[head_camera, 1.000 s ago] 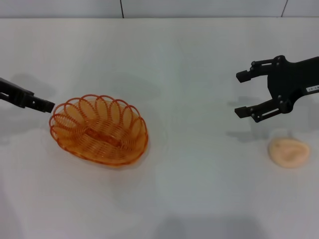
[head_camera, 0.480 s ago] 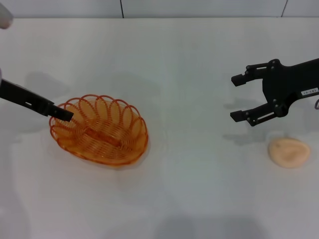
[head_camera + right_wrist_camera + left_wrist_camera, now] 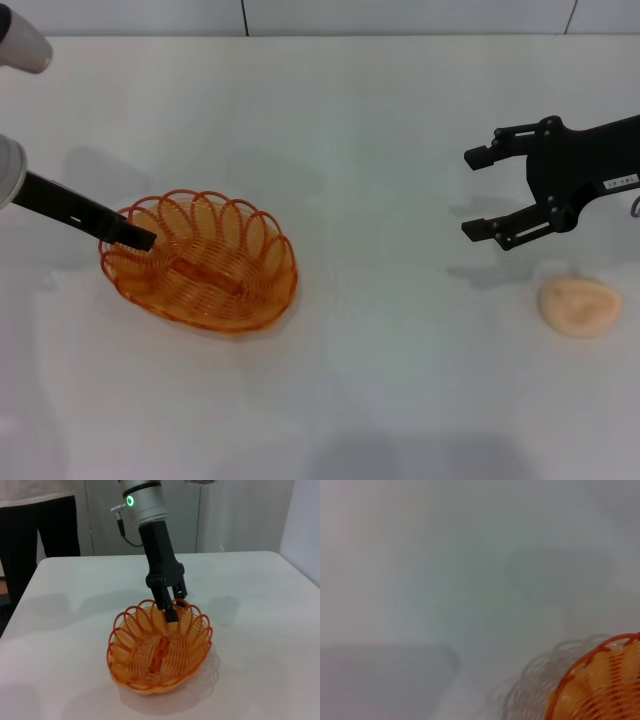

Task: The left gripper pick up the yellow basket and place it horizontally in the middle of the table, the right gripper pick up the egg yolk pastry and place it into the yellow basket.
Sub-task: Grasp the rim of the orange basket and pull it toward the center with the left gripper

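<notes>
Nearest us on the table (image 3: 380,130), the basket (image 3: 200,262) sits toward our left side, tilted on a diagonal and not yet in the middle, while the pastry (image 3: 580,305) lies well apart on our right. We judge the basket light and springy: thin looped wire that will flex under a hard squeeze, so the scalloped rim is the place to pinch, one finger inside and one outside. Our left gripper (image 3: 170,607) reaches down over the basket's far-left rim, tips dipping just inside the loops; its jaws are apart. The pastry looks soft and crumbly, best taken gently across its middle. Farther back, our right gripper (image 3: 485,192) hovers beyond the pastry, jaws wide apart and holding nothing.
</notes>
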